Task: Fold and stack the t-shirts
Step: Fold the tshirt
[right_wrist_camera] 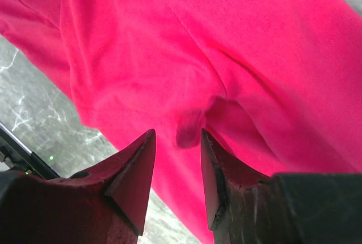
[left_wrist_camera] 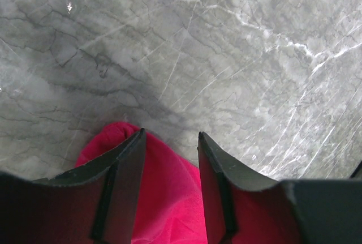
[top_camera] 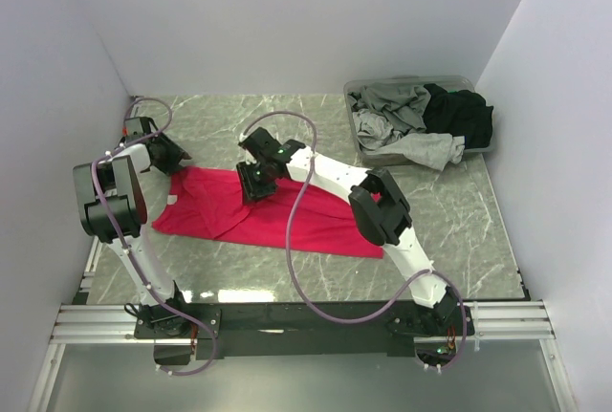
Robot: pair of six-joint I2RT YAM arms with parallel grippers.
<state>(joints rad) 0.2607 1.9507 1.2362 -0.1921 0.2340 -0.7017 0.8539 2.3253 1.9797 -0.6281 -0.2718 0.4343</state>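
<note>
A bright pinkish-red t-shirt lies spread across the middle of the marble table, partly folded over at its left side. My left gripper is at the shirt's far left corner. In the left wrist view its jaws stand apart over the red cloth, whose rounded edge pokes out past the left finger. My right gripper hovers over the shirt's upper left part. Its jaws are apart, with a small raised pucker of the red cloth between the tips. Grey t-shirts and a black one lie bunched at the back right.
A grey plastic tub at the back right holds the grey and black shirts, which spill over its front edge. White walls close in the table on the left, back and right. Bare marble lies beyond the shirt's left corner.
</note>
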